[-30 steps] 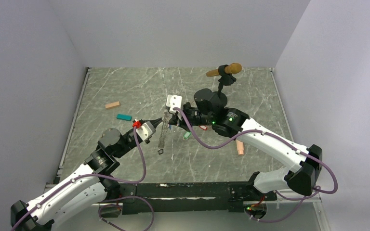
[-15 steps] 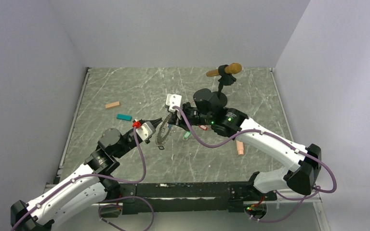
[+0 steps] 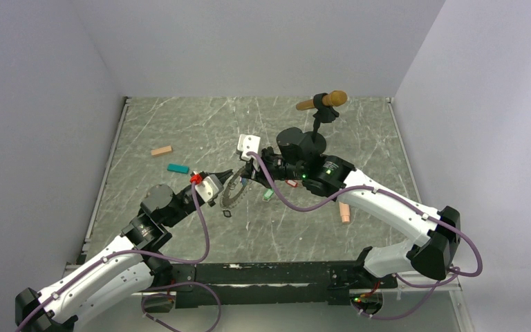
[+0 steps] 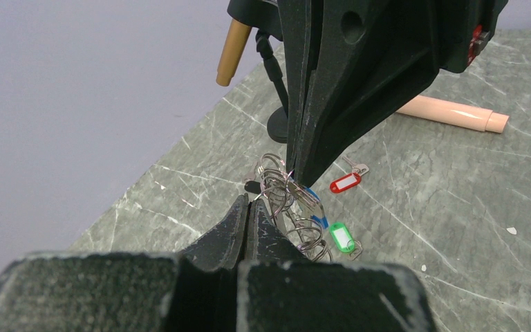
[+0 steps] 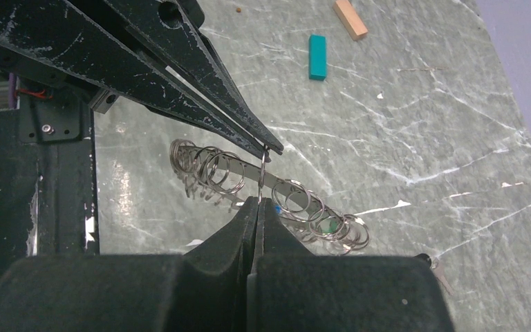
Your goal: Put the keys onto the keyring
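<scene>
Keyring aslant, long axis far-right to near-left, top in both clamped jaws.

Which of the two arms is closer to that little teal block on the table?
Left. The left arm has its wrist just right of the teal block, slightly nearer the bases; the right arm stretches in from farther right, past the keyring both are pinching.
</scene>
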Motion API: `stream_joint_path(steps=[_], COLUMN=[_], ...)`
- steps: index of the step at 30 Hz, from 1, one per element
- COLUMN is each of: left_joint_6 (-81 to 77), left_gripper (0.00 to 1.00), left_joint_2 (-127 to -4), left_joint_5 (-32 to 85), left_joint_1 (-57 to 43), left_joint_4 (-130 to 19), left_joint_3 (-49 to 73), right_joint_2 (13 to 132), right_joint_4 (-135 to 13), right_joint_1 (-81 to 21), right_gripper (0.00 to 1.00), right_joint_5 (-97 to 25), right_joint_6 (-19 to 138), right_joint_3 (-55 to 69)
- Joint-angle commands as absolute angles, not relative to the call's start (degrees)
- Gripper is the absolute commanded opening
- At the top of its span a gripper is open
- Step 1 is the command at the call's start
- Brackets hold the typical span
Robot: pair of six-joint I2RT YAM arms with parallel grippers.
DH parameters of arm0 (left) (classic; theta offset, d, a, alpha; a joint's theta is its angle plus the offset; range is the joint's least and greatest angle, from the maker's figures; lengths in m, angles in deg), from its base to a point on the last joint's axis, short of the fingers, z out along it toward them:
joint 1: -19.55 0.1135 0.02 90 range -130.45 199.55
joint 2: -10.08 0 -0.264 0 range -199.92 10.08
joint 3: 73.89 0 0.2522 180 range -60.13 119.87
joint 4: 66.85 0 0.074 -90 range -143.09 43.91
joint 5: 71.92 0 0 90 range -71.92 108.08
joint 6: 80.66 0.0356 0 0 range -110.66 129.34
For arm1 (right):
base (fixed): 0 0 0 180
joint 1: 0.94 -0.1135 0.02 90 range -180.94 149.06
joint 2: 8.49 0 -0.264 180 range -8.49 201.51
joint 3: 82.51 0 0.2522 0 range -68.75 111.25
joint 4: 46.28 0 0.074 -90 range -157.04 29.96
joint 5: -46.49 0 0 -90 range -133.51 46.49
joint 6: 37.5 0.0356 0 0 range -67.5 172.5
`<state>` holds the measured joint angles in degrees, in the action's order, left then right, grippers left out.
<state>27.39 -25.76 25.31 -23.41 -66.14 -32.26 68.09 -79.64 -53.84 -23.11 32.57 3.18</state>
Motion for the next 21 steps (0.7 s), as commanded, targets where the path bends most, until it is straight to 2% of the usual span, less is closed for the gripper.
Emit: stream_joint_path(steps=[1,21], left_joint_6=[26.0,25.9], left_gripper=[0.0,0.0], left_joint_2=[-25.4,-25.4], left_joint_5=[25.1,24.6], left_joint_1=[-23.7,-23.6], left_joint_4=[-70.7,-70.3], left_joint_3=[-31.3,-31.1], right_joint_2=[67.7,68.0], right_joint_4=[-76.8,-76.3], right_joint_1=[-53.8,-53.8], right_gripper=[0.0,0.0], right_joint_5=[-24.8,-25.2], right_joint_6=[34.1,34.7], right_joint_3=[2.9,3.1])
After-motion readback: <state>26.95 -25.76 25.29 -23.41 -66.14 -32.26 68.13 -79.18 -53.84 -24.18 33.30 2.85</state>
